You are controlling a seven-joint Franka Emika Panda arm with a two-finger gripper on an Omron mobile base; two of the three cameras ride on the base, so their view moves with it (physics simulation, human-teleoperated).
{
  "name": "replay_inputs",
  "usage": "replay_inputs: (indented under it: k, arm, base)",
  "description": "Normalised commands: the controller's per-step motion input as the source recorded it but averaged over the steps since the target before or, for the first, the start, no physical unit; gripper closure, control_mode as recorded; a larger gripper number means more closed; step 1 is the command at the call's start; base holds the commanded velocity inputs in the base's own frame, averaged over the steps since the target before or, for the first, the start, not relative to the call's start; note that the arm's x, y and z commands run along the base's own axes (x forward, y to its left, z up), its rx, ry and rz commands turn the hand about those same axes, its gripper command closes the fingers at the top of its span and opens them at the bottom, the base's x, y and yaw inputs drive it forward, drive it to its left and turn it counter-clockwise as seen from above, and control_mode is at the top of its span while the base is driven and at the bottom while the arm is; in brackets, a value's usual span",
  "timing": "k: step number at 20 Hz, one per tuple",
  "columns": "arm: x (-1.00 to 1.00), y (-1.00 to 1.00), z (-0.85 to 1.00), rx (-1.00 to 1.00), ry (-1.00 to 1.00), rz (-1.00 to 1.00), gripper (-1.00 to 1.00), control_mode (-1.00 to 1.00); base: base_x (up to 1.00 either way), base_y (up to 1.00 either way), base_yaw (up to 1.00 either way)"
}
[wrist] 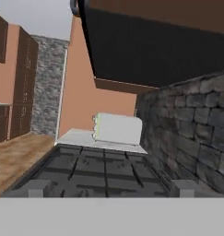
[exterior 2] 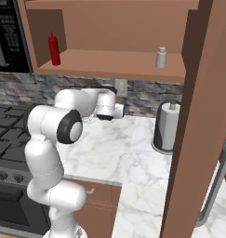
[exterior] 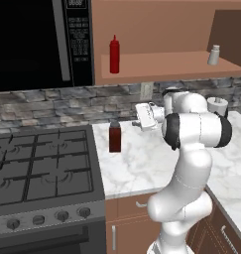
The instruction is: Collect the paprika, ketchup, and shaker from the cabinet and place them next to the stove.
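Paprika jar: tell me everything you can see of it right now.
The paprika is a short, squarish, dark reddish-brown jar with a dark cap. It stands upright on the white marble counter, just right of the stove and in front of the stone backsplash. Nothing grips it; the tool hangs apart, to its upper right. No label is legible.

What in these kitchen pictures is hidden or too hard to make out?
- Tool: left base view shows it side-on, so open or shut is unclear.
- Paprika: its label is too small to read there.
- Shaker: top detail too small in right base view.
- Stove: left part cut off by the edge.
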Motion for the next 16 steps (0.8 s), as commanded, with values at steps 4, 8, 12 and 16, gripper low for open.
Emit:
replay_inputs:
  k: [4, 8, 12, 16]
  arm:
    - [-0.67, -0.18, 0.64, 0.09, -0.14, -0.10, -1.00, -1.00]
    - [-0.64, -0.08, 0.73, 0.07, -0.14, -0.14, -1.00, -1.00]
    - [-0.70, -0.16, 0.72, 0.07, -0.05, -0.16, -1.00, -1.00]
    - [-0.75, -0.23, 0.58, 0.04, 0.00, -0.17, -1.00, -1.00]
  base:
    - [0.00, 0.00, 0.00]
    - [0.00, 0.00, 0.00]
    - [0.00, 0.00, 0.00]
    - [0.00, 0.00, 0.00]
